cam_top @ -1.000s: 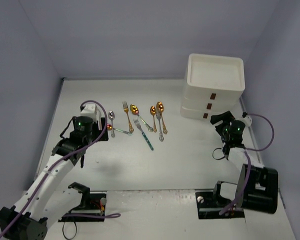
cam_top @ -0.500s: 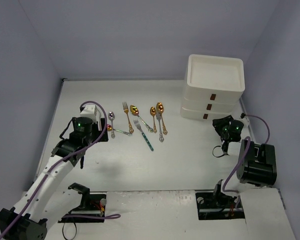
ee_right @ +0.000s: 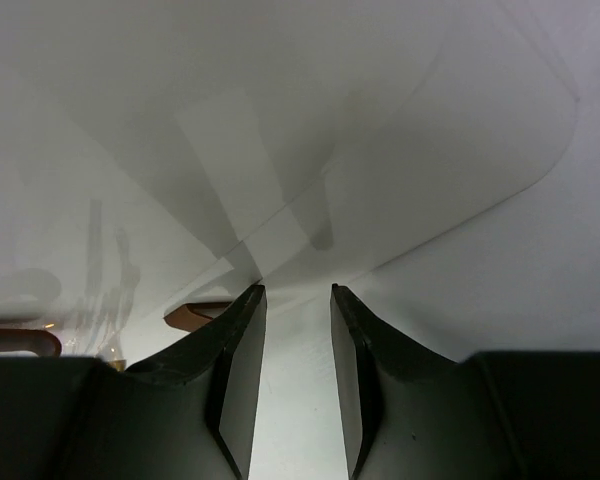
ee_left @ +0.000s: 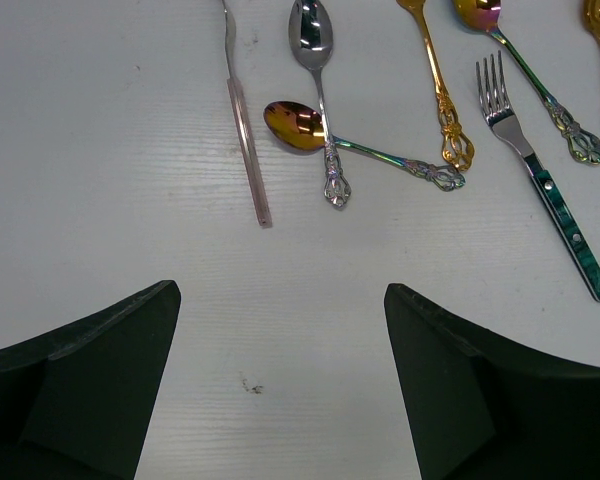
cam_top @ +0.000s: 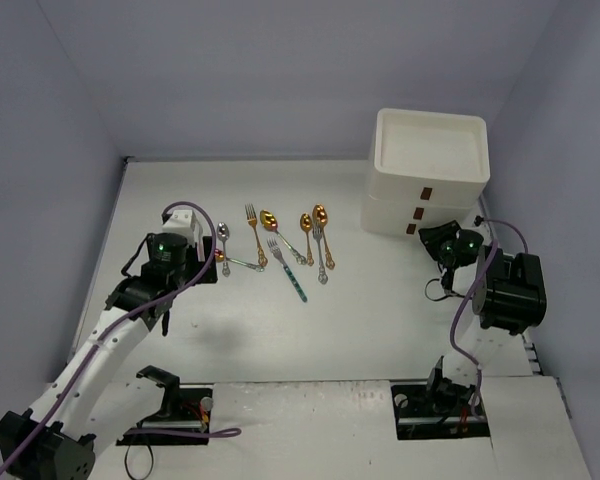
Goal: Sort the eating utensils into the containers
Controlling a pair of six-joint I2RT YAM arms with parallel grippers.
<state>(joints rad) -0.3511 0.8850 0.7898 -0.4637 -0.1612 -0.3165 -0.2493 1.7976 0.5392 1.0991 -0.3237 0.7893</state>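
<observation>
Now left gripper [ee_left: 280, 288] wide apart over utensils [ee_left: 293, 124]; right gripper [ee_right: 297, 290] narrowly apart at cabinet [ee_right: 280, 120].

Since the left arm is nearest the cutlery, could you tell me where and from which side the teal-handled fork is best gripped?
Probably the teal-handled fork is best taken mid-handle, from straight above, jaws closing across its narrow width. It lies flat on the table, and the handle sits clear of neighbours, while its tines lie near a gold spoon's handle.
</observation>
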